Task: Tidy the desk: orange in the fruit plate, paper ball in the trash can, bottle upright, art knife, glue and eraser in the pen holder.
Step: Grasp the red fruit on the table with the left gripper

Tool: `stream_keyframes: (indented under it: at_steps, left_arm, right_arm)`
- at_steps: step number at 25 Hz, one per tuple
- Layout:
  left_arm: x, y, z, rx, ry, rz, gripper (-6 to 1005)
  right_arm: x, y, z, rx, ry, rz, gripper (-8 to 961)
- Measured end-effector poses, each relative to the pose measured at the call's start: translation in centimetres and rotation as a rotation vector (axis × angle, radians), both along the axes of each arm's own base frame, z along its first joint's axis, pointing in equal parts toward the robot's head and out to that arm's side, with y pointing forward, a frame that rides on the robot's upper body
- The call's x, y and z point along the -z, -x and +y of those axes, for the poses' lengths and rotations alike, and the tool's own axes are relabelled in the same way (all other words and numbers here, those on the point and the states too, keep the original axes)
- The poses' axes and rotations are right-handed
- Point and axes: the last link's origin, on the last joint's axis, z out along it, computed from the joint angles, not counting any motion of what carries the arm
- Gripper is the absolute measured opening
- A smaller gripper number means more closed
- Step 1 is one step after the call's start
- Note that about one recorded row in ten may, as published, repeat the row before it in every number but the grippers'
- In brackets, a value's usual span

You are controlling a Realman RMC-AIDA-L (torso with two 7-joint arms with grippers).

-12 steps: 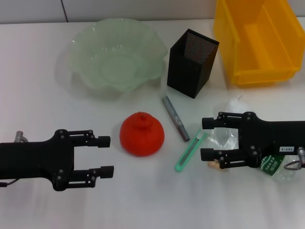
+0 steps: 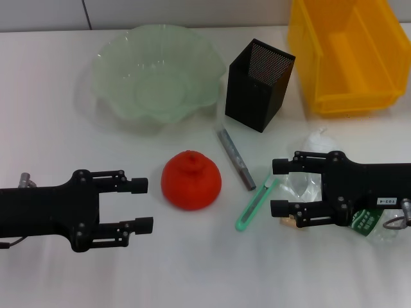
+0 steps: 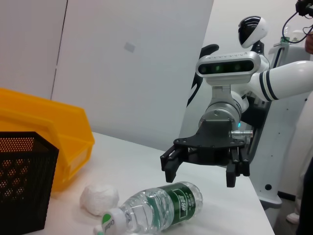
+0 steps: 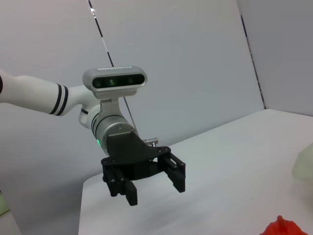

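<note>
The orange (image 2: 191,180) sits on the white desk, its top also showing in the right wrist view (image 4: 283,227). My left gripper (image 2: 142,205) is open, just left of it, also seen in the right wrist view (image 4: 155,191). My right gripper (image 2: 277,187) is open over the clear bottle (image 2: 302,186), which lies on its side (image 3: 156,208). The paper ball (image 2: 319,140) lies just behind the bottle. The green art knife (image 2: 255,204) and a grey stick (image 2: 236,158) lie between orange and bottle. A small tan thing (image 2: 286,221) peeks out under the right gripper.
The green glass fruit plate (image 2: 109,58) stands at the back left. The black mesh pen holder (image 2: 259,85) stands at the back middle, with the yellow bin (image 2: 347,54) to its right. The left wrist view shows my right gripper (image 3: 199,171) above the bottle.
My left gripper has shifted slightly farther from me. The right gripper and the objects have not moved.
</note>
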Motion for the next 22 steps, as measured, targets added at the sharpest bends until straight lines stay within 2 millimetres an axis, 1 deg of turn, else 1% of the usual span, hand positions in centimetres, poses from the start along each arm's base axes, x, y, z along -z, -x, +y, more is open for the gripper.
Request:
stream_keyframes:
  at_steps: [8,12,16,18,19,20,22]
  left_arm:
    - [0.0,-0.2,0.3,-0.010,-0.020,-0.014,679]
    - [0.0,-0.6,1.5,-0.027,-0.090,-0.031,681]
    - [0.5,-0.8,3.1,-0.048,-0.134,0.008,684]
    - [1.2,-1.0,3.7,-0.054,-0.140,0.035,685]
    - [1.2,-1.0,3.7,-0.054,-0.140,0.035,685]
    - [2.2,-1.2,4.2,-0.051,-0.138,0.074,686]
    - [3.2,-1.4,4.4,-0.048,-0.137,0.101,709]
  right_arm:
    - [0.0,-0.1,0.0,0.002,0.000,-0.001,815]
    - [0.0,-0.3,-0.1,0.008,-0.004,-0.004,815]
    - [-0.1,-0.3,-0.2,0.010,-0.004,-0.004,815]
    - [-0.1,-0.4,-0.2,0.012,-0.005,-0.007,815]
    - [-0.1,-0.5,-0.2,0.013,-0.005,-0.009,815]
    - [-0.1,-0.5,-0.2,0.014,-0.005,-0.012,815]
    - [-0.1,-0.5,-0.2,0.015,-0.004,-0.014,815]
